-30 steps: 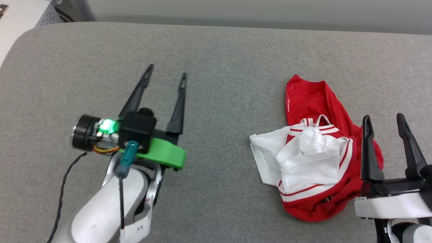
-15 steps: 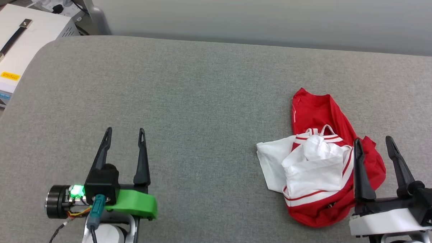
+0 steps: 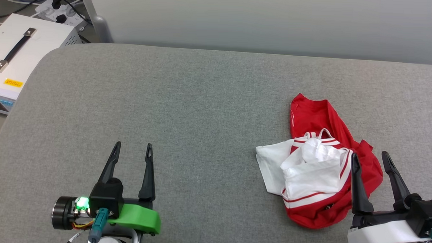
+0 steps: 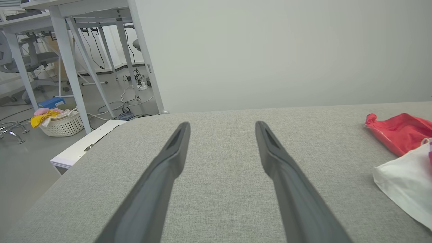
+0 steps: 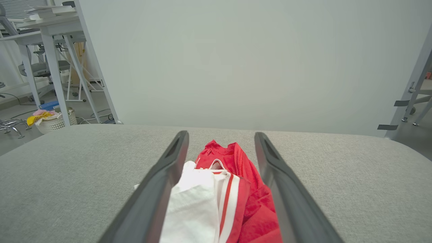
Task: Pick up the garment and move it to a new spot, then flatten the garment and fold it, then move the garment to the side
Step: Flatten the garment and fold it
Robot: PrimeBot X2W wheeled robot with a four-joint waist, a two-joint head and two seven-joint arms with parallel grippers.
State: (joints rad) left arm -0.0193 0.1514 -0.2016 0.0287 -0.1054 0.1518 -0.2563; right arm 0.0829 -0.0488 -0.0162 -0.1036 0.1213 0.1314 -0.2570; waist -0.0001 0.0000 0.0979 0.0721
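- Red and white fabric in a crumpled heap: the garment (image 3: 318, 168) lies on the right part of the grey cloth-covered table (image 3: 202, 99). Its white sleeves are bunched over the red body, and striped trim shows along the folds.
- The right gripper (image 3: 369, 154) is at the near right side of that heap, its two dark fingers spread wide with nothing clamped between them.
- In the head view its inner finger crosses the shirt's red edge and the outer one stands just beside the fabric, over bare table. I cannot tell whether either finger touches the cloth.
- Along that arm's own fingers, the shirt lies between them and a little ahead.
- The left gripper (image 3: 133, 145) is over bare table at the near left, well apart from the garment, fingers likewise parted and empty. A small green light (image 3: 80, 202) glows on its wrist, next to a green plastic part (image 3: 140, 217).
- A white box (image 3: 21, 46) with a dark handle sits off the table's far left corner, with a power strip (image 3: 58, 10) beyond it.
- A white basket (image 4: 62, 123) holding yellow and pink cloth stands on the floor among the desk legs.
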